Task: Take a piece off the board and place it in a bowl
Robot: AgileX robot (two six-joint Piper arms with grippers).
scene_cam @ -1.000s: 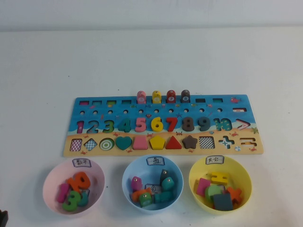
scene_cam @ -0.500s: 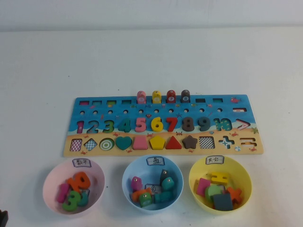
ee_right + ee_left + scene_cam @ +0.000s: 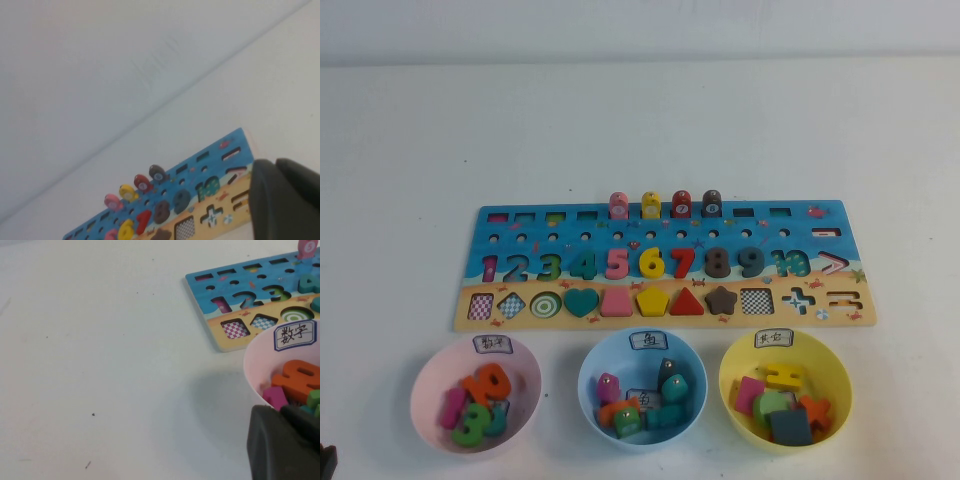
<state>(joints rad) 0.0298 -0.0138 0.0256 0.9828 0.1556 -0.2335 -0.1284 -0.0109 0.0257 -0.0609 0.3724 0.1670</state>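
The dark slate-grey "9" (image 3: 751,261) lies in its slot in the board's numeral row, between the brownish "8" and the teal "10"; it also shows in the right wrist view (image 3: 181,200). The blue and sandy board (image 3: 840,215) lies across the middle of the table. The pale pink bowl (image 3: 425,375) stands in front of the board's left end, holding several coloured numerals; its label shows in the left wrist view (image 3: 295,334). My left gripper (image 3: 280,412) is shut and empty beside the pink bowl's near rim. My right gripper (image 3: 275,165) is shut and empty, raised near the board's right end.
A light blue bowl (image 3: 590,375) and a yellow bowl (image 3: 730,372), each with several pieces, stand in front of the board's middle and right. Four coloured pegs (image 3: 665,204) stand on the board's far edge. Bare white table lies behind the board.
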